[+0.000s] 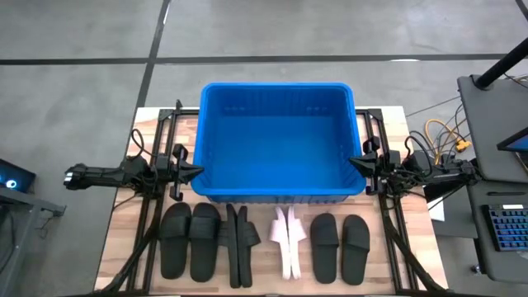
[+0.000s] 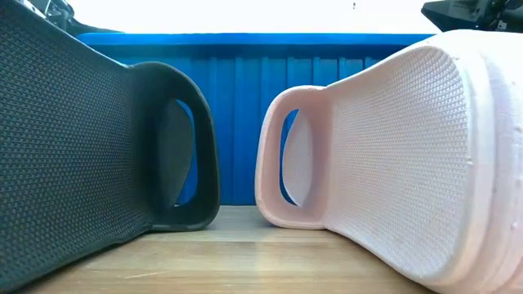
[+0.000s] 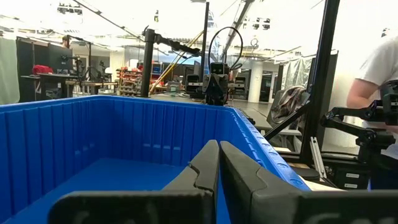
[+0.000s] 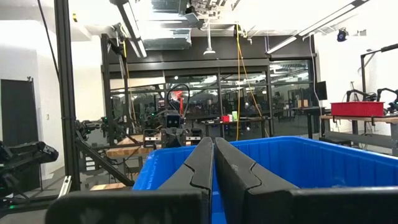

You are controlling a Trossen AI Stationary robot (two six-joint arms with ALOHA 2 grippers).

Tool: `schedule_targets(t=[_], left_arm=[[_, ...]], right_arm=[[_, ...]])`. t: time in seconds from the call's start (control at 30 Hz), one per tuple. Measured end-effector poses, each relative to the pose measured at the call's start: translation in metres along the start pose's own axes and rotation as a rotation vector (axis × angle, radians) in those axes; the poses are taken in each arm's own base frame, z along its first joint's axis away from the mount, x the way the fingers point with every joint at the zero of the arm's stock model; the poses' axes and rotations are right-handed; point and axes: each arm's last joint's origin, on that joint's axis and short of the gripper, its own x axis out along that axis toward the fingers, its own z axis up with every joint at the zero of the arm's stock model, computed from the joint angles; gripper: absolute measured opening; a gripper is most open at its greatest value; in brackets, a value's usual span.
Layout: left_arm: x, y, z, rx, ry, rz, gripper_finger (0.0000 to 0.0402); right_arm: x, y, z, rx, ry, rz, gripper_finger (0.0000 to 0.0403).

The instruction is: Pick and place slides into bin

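Note:
The blue bin (image 1: 277, 140) stands on the far half of the wooden table. In front of it, along the near edge, lies a row of slides. A black pair (image 1: 190, 239) lies flat at the left. A black pair (image 1: 239, 246) and a pale pink pair (image 1: 287, 239) stand on their side edges, and the low view shows them close up as a black slide (image 2: 98, 147) and a pink slide (image 2: 392, 155). Another black pair (image 1: 340, 246) lies flat at the right. My left gripper (image 1: 198, 172) is shut beside the bin's left wall, and my right gripper (image 1: 353, 161) is shut beside its right wall. Each wrist view looks over the bin's rim (image 3: 93, 137) (image 4: 323, 162).
Black frame rails (image 1: 157, 206) run along both sides of the table. A side desk with a keyboard (image 1: 505, 231) and cables (image 1: 441, 136) stands to the right. A person (image 3: 373, 68) stands beyond the table's near side.

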Motion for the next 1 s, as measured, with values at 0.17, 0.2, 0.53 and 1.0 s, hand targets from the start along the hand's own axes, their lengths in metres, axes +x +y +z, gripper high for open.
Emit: schedule_targets(t=[0.17,0.2,0.53,1.0], left_arm=[[0.0000,0.0000,0.0000,0.000,0.000,-0.001,0.0000],[0.0000,0.0000,0.0000,0.000,0.000,0.000,0.0000],[0.0000,0.0000,0.0000,0.000,0.000,-0.001,0.0000],[-0.0001,0.0006,0.0002,0.007,-0.003,0.020,0.0000]], right_arm=[[0.0000,0.0000,-0.0001,0.000,0.000,0.000,0.0009],[0.0000,0.0000,0.0001,0.000,0.000,0.000,0.0008],[0.0000,0.0000,0.0000,0.004,0.000,0.000,0.0008],[0.0000,-0.0001,0.0029,0.343,-0.029,0.004,0.0008]])
